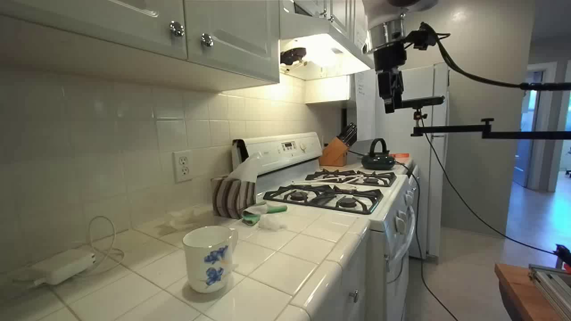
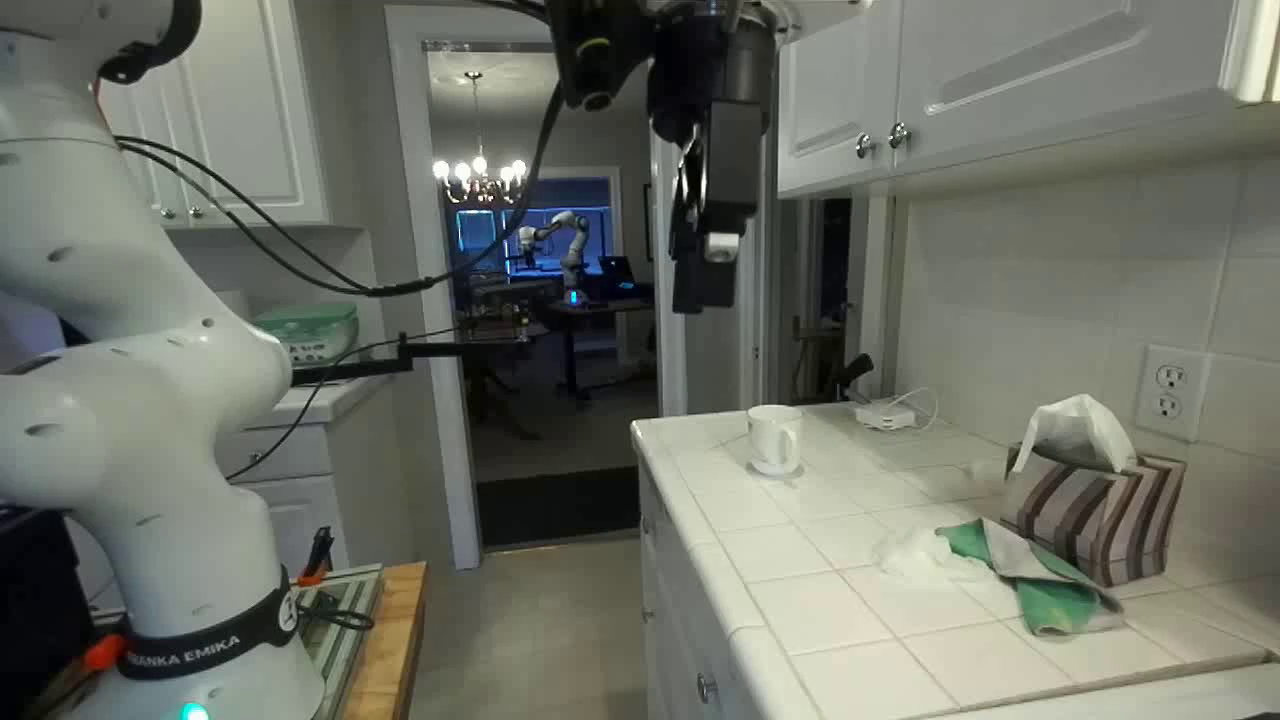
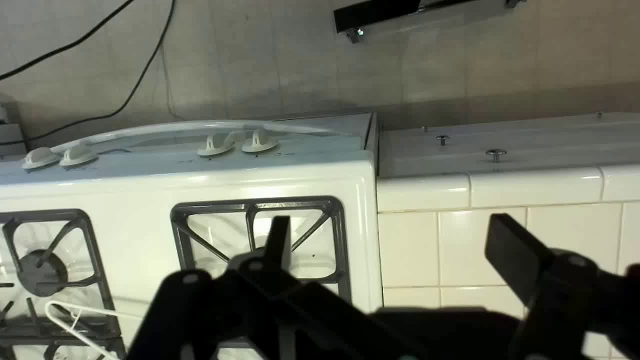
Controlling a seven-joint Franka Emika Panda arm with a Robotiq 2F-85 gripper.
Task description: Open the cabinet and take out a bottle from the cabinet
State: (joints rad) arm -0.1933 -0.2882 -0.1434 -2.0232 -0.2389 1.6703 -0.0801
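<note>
White panelled doors of the wall cabinet (image 1: 243,49) hang over the counter, closed, each with a round silver knob (image 1: 207,40). The same cabinet (image 2: 1040,75) is at upper right in an exterior view. No bottle shows in any view; it is hidden or out of view. My gripper (image 1: 391,106) points downward, apart from the cabinet doors and on the room side of them. From the wrist, the gripper (image 3: 390,225) stands wide open over the seam between stove and counter, and its fingers (image 3: 515,255) have nothing between them.
A flowered white mug (image 1: 207,263), a striped tissue box (image 2: 1095,515), a green cloth (image 2: 1040,580) and a white adapter (image 1: 64,265) are on the tiled counter. The stove (image 3: 140,200) adjoins it under a lit hood (image 1: 323,26). A camera bar (image 1: 459,130) juts in beside the arm.
</note>
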